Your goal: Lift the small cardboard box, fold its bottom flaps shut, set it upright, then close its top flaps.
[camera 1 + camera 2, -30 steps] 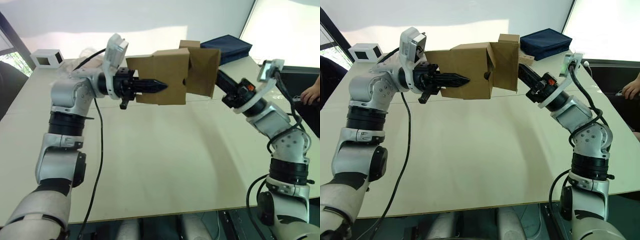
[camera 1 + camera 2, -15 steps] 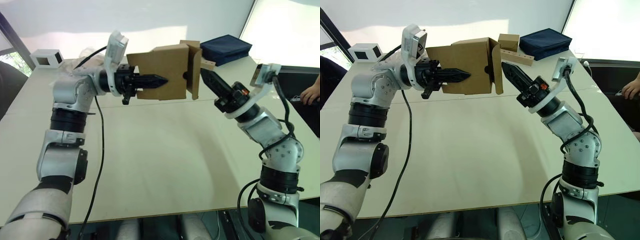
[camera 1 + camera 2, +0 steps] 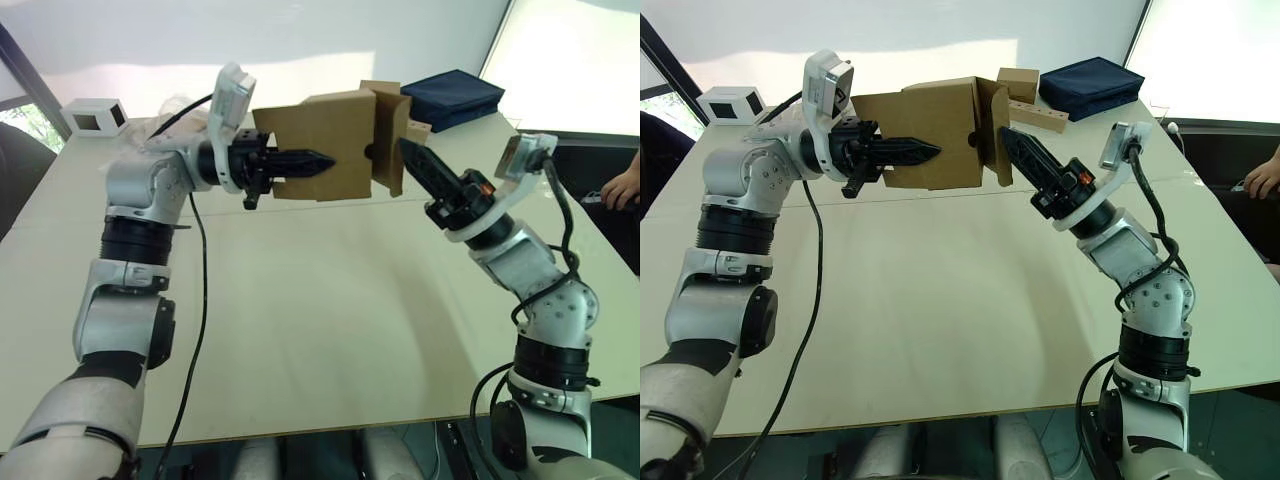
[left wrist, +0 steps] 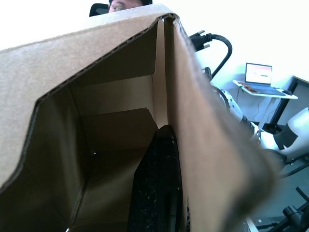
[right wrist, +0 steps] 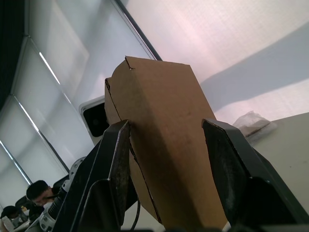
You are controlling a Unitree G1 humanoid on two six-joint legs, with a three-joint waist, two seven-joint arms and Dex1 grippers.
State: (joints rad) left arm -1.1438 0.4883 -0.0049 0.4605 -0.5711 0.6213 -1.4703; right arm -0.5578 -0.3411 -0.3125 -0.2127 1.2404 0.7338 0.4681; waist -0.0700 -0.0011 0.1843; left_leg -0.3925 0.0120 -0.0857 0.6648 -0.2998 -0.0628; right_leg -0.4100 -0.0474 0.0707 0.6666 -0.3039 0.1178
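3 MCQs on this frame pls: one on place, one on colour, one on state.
1. Where is the small cardboard box?
A. flat on the table
B. held in the air
C. on the floor

2. What colour is the bag at the table's far edge?
A. dark blue
B. red
C. yellow

3. How are the right gripper fingers?
A. pinched shut
B. open, astride a box flap
C. holding the bag

1 B: the left gripper holds it above the table.
2 A: it shows dark blue.
3 B: the right wrist view shows a finger on each side of the flap.
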